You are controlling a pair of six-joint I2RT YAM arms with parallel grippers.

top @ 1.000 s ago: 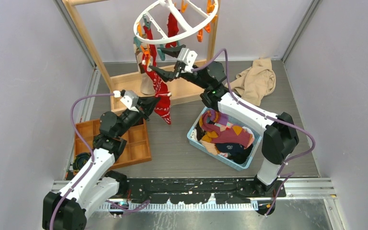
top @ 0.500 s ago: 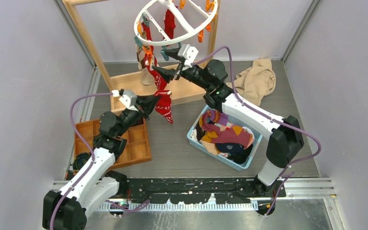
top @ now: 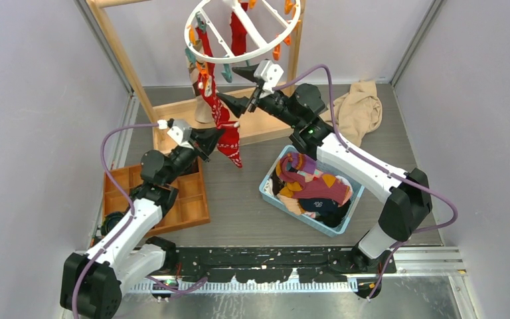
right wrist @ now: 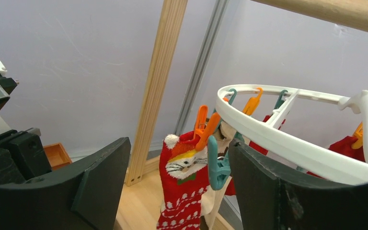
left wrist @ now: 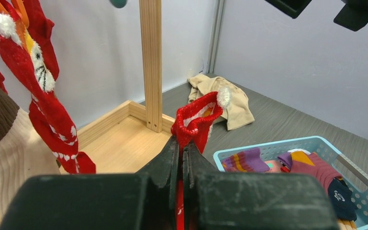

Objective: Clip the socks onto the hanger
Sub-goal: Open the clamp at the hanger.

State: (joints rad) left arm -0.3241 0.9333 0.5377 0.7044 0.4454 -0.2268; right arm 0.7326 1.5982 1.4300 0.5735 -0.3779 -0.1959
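While the left gripper (top: 218, 135) pinches one red sock (top: 232, 149) tight, the right gripper (top: 238, 86) stands spread wide at the near rim of the hanger (top: 266, 45).

From the left we count one wooden tray (top: 192, 211), one wooden frame (top: 123, 61), one ring and two arms. The pinched sock dangles over the frame's base. On the ring we make out at least two red hanging socks (top: 213, 93) and one tan-and-brown sock (left wrist: 9, 143); they overlap, so we cannot count further, and the ring's top is cut off. One orange clip (right wrist: 203, 125) and one teal clip (right wrist: 216, 165) show between the right jaws; whether they touch, we cannot tell. One blue basket (top: 271, 174) holds a heap too tangled to count, and one beige cloth (top: 357, 109) lies beyond.
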